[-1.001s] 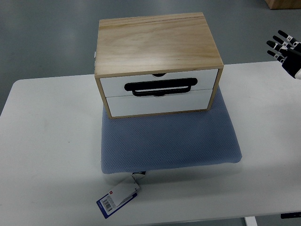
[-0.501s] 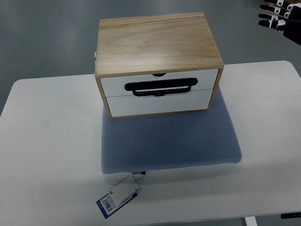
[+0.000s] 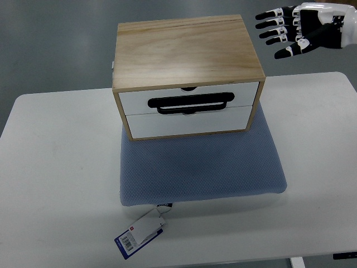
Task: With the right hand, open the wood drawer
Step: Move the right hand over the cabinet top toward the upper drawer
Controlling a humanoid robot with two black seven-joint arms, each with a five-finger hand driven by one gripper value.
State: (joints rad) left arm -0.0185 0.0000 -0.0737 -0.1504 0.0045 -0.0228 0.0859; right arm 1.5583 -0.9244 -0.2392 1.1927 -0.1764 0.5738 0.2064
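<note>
A light wooden drawer box (image 3: 187, 53) stands on a blue mat (image 3: 201, 167) in the middle of the white table (image 3: 56, 184). It has two white drawer fronts, both closed, with a black handle (image 3: 189, 103) across the upper one. My right hand (image 3: 284, 30) hovers in the air at the upper right, beside the box's top right corner and not touching it. Its black and white fingers (image 3: 270, 25) are spread open, pointing left, and hold nothing. My left arm is out of view.
A white and blue barcode tag (image 3: 139, 233) lies on the table at the mat's front left corner. Grey floor shows beyond the table's far edge. Bare tabletop lies left and right of the mat.
My right hand rose from the right edge, then swung left toward the box's top right corner with fingers spread. The box and its drawers have not moved.
</note>
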